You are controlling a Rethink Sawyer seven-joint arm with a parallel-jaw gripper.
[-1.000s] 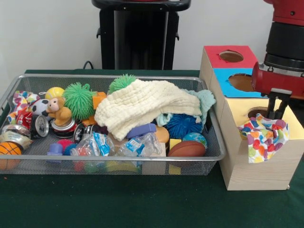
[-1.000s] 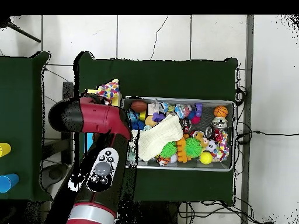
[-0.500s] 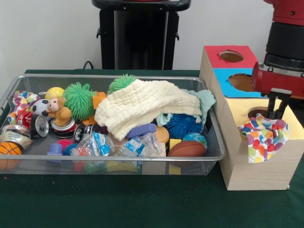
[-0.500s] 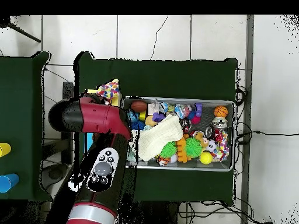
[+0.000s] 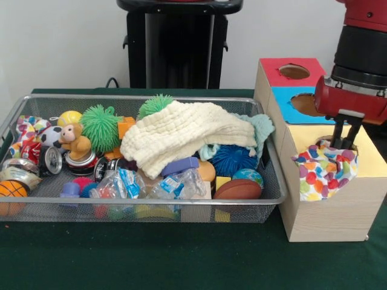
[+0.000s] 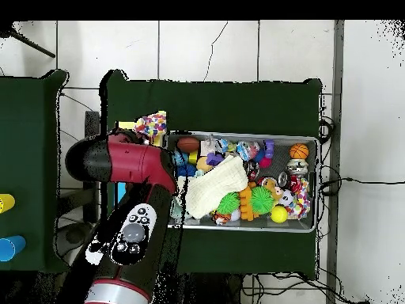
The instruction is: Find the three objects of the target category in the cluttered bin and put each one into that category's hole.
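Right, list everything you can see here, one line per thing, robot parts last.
Wire bin: one, silver mesh, on the green table.
Cream cloth: one, piled on top mid-bin.
Spiky balls: two green, one blue.
Monkey toy: one, brown, left side.
Basketball: one small, orange, left front corner.
Football: one, brown, right front.
Plastic bottles: crumpled, clear, count unclear, front.
Sorting box: one, wooden, red, blue and yellow tops, right of bin.
Spotted cloth: one, multicoloured, draped over the yellow section.
Arm: red and black.
Pincer: black, tips at the spotted cloth.
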